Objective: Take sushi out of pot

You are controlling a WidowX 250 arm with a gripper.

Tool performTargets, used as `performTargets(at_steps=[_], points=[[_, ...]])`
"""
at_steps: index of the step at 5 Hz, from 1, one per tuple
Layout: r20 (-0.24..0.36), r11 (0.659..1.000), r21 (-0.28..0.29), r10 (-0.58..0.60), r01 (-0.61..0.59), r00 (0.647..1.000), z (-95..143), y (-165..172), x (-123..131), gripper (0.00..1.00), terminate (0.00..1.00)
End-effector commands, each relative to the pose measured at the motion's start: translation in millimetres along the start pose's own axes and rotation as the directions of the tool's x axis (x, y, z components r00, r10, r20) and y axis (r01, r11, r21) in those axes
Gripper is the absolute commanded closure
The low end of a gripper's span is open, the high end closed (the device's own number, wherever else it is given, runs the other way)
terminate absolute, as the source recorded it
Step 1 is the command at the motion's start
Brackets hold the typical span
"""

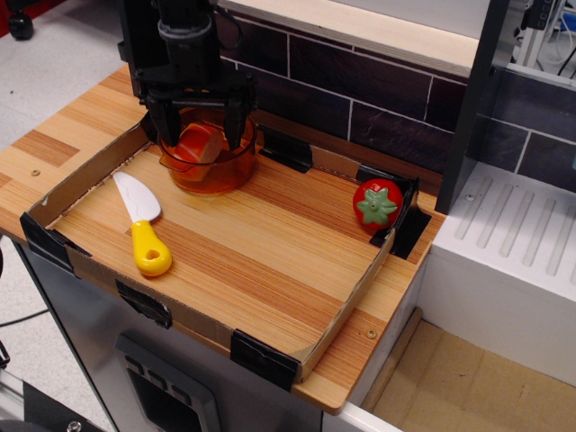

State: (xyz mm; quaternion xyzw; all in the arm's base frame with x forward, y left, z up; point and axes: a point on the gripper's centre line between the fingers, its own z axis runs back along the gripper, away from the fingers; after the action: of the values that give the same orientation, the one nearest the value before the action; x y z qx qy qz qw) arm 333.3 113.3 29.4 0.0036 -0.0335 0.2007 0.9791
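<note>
Counter [54,148]: wooden top, dark tiled wall at the far side.

Tray [270,261]: shallow cardboard-walled frame on the counter, holding every item below.

Gripper [200,126]: black, at the far left, hanging over the pot. Fingers spread, one either side of the sushi, tips at or just inside the rim. Nothing pinched; contact with the sushi cannot be told.

Pot [211,175]: clear orange, round, low-walled, in the far-left corner of the tray.

Knife [141,222]: white blade, yellow handle, lying near-left of the pot, apart from it.

Tomato [377,204]: red, green star top, at the far-right corner, well apart from the pot.

Sushi [198,142]: orange and white, inside the pot, tilted, between the fingers.

Step in hand: by appearance, the reach into the pot, grasp not yet made. Next move calls for lowering slightly, closing on the sushi's sides, then lifting straight up clear of the rim without dragging the light pot along.
</note>
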Motion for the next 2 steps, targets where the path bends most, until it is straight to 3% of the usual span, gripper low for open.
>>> performTargets(at_steps=[1,2], points=[[0.042,1.0,0.025,-0.002,0.001,0.999,3.2,8.0,11.9,0.0,0.0],[0.043,1.0,0.022,0.003,-0.004,0.999,3.1,8.9,12.8,1.0,0.0]])
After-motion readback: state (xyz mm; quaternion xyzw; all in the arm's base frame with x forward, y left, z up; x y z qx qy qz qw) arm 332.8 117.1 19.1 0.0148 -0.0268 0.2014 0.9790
